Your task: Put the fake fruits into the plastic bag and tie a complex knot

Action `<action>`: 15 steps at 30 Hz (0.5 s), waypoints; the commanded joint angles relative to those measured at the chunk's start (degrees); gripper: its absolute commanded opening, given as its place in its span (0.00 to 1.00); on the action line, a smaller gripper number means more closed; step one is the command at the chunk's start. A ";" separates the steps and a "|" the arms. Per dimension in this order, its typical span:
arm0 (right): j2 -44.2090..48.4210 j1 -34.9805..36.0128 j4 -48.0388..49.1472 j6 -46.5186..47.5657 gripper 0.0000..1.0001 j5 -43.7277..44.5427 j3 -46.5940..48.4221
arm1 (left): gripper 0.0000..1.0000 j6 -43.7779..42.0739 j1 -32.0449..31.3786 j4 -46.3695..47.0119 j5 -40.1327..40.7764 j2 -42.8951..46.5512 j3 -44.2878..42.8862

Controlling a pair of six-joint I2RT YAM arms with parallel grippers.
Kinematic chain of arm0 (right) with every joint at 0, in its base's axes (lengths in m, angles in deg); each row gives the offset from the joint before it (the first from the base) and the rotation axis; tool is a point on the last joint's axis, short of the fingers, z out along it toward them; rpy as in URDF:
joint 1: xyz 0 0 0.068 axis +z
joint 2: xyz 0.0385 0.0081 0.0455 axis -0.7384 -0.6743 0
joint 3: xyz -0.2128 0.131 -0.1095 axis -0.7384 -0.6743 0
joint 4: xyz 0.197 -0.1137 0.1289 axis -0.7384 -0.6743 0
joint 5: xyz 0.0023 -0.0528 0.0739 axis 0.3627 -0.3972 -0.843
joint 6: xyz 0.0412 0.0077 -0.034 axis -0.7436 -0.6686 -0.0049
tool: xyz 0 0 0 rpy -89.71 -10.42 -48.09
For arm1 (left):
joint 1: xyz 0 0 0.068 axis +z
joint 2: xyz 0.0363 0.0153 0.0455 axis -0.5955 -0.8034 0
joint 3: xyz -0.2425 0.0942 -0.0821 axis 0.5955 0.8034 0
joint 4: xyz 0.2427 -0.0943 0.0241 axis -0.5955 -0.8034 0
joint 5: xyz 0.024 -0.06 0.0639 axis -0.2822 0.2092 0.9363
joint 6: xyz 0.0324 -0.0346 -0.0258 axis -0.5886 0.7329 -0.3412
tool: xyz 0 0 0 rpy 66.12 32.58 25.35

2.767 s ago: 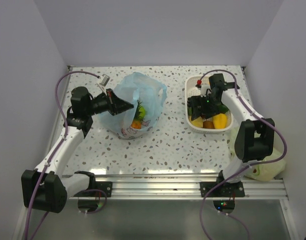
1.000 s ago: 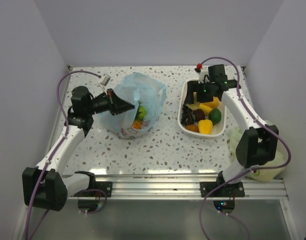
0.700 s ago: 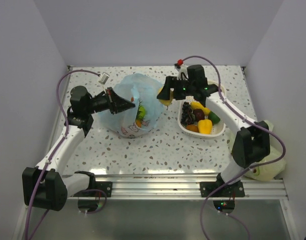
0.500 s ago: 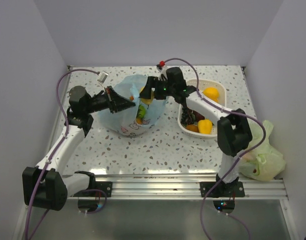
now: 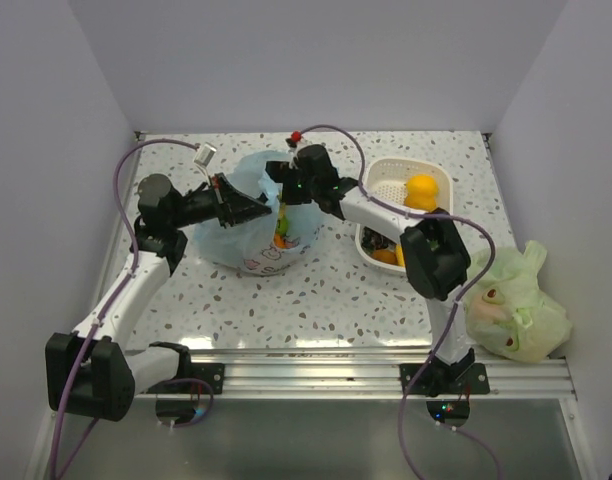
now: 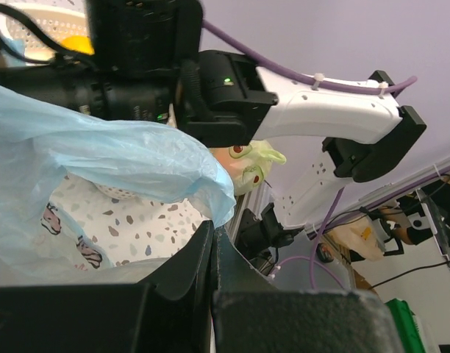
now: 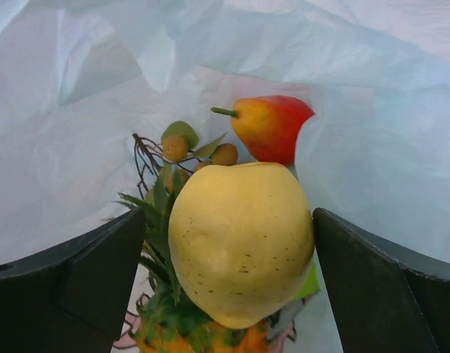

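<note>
I have the left gripper (image 5: pixel 254 208) pinched shut on the plastic bag (image 5: pixel 248 240) rim. Bag sits near the bench's (image 5: pixel 336 290) far edge, left of centre. In its mouth the right gripper (image 5: pixel 284 189) is spread wide, with the yellow fruit (image 7: pixel 240 243) between its fingers, over the pineapple (image 7: pixel 177 334).

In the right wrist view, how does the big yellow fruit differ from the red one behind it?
The yellow fruit is round and plain pale yellow; the red fruit is pear-shaped, red fading to yellow, green-stemmed. The yellow fruit looks larger and nearer; the red fruit is partly veiled by the plastic bag. Both are inside it.
</note>
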 commanded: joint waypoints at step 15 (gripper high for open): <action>27.29 -15.14 -22.05 18.68 0.99 -9.52 -10.66 | 0.00 0.35 0.45 3.19 0.19 -0.21 0.84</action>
